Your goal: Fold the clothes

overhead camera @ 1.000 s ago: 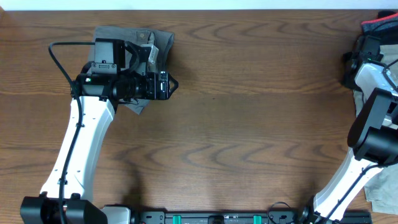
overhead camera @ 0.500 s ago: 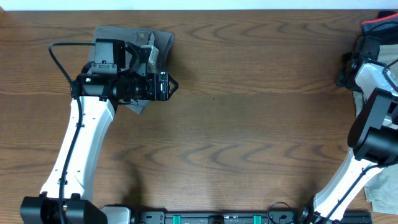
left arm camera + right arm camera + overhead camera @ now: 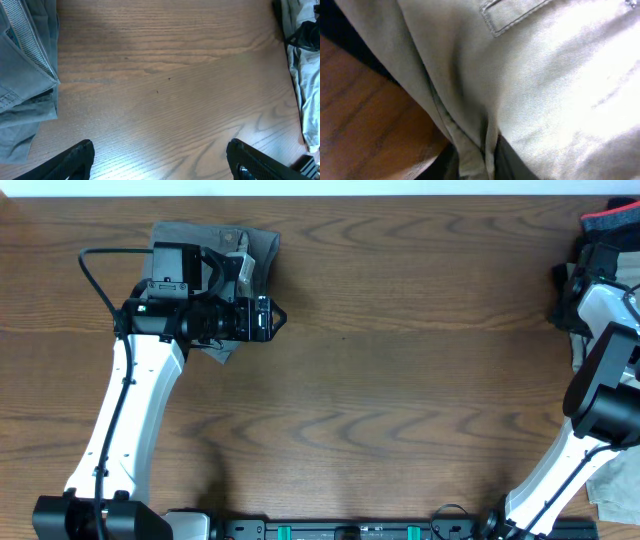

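Clothes are located at two positions on the desk (image 3: pixel 400 380). A grey garment (image 3: pixel 262 246) lies bunched at the far left corner, partly under the left arm; in the left wrist view it occupies the left edge (image 3: pixel 25 85), with a mesh lining exposed at the top. A pale garment (image 3: pixel 612 480) lies at the right edge of the desk, and the same edge shows in the left wrist view as a light strip of cloth (image 3: pixel 304 85). A red and black item (image 3: pixel 612 218) rests at the far right corner. The left hand (image 3: pixel 160 165) hovers over bare wood just beside the grey garment, with its two dark fingers (image 3: pixel 75 157) spread wide apart and nothing between them. The right hand (image 3: pixel 572 280) is positioned at the right edge among the clothes. Its wrist camera is pressed close to pale khaki fabric (image 3: pixel 545 75), which fills nearly the whole view and carries a stitched tab (image 3: pixel 515 15) near the top, with a patch of desk visible at lower left. The fingers of the right hand are not clearly visible, but it is only slightly open; whether it is moving cannot be determined, and it possibly has contact with the fabric.
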Robot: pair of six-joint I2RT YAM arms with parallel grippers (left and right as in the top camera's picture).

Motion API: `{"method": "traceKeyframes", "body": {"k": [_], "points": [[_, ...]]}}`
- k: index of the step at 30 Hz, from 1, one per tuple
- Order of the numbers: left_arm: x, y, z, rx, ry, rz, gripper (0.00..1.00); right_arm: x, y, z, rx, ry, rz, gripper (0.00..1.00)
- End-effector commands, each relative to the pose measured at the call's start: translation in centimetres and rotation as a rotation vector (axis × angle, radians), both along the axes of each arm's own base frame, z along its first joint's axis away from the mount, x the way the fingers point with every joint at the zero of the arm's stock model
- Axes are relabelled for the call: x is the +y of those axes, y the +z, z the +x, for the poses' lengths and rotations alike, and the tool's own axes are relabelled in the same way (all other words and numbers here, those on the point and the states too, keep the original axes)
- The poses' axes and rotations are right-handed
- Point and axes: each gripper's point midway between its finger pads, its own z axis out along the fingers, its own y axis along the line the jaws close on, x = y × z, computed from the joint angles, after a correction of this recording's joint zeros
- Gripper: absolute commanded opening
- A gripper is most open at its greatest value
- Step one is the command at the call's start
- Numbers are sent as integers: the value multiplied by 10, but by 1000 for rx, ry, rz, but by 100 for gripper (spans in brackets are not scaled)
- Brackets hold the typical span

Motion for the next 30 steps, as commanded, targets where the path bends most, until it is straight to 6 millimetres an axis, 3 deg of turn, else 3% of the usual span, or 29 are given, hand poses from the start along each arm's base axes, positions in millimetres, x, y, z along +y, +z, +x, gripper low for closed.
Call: {"method": "traceKeyframes", "body": {"k": [1,5,13,22,27,30], "points": [[-2,-3,0,15,-2,-7,86,-6,-3,-10,36,-23,-27,13],[-2,-3,0,14,-2,-7,86,-3,13,-5,-6,-15,-17,2],[-2,-3,0,14,-2,-7,86,-5,67,14,-205,12,42,1],[-2,-2,0,4,-11,-2,86,7,160,29,-499,117,153,1],[-2,-2,2,-1,-10,-3,81,39,201,36,-575,288,184,1],[-2,-1,3,-7,-9,-4,81,77,218,44,-619,428,257,1]]}}
